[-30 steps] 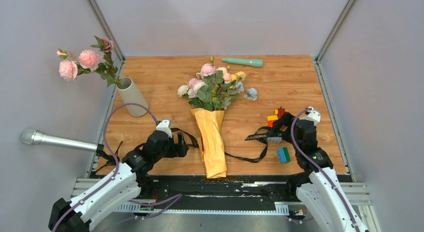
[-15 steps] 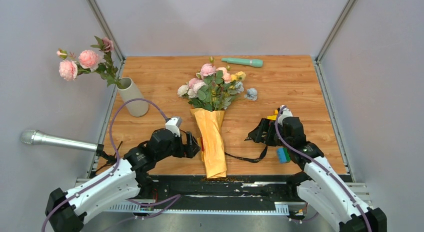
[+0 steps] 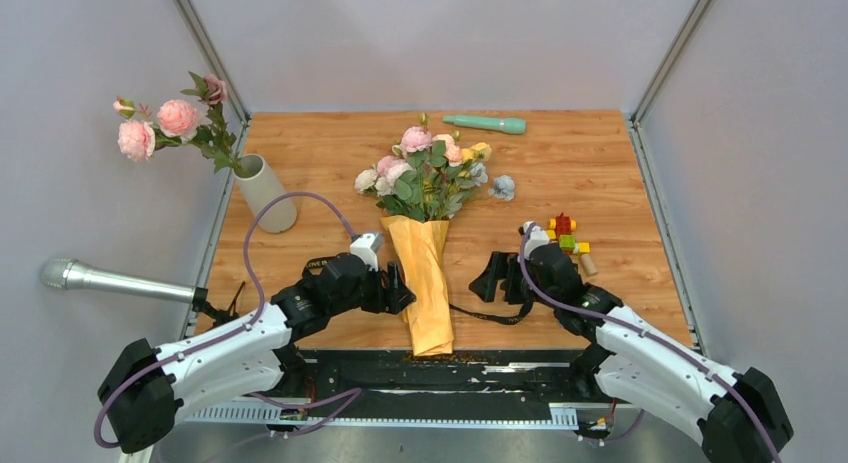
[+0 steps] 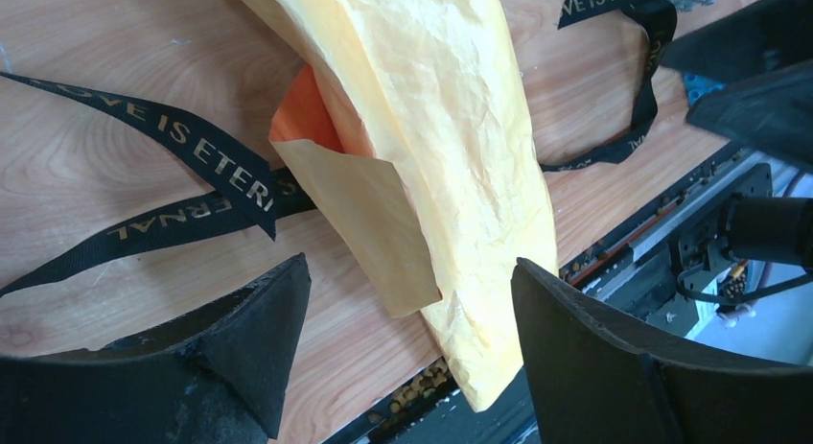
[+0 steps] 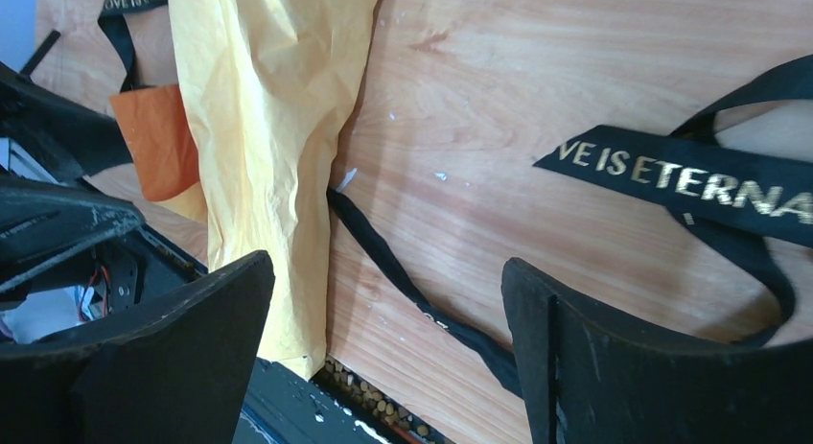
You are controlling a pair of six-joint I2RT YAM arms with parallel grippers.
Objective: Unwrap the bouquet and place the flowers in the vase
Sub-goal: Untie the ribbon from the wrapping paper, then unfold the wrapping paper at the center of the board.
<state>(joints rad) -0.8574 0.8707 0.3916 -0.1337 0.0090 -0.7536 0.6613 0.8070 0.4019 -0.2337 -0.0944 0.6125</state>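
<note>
Left pincer [image 3: 398, 286] advanced to bouquet [image 3: 424, 251]; vase [image 3: 268, 195] holds flowers [image 3: 166, 121].

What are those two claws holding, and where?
Nothing: the left gripper and right gripper stand open on either side of the bouquet.

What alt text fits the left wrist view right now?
The bouquet, a crinkled orange-tan paper cone, lies on the wooden table, its narrow end between the fingers of the open left hand. One flap is folded back; a loose black strap with gold lettering trails from both sides.
</note>
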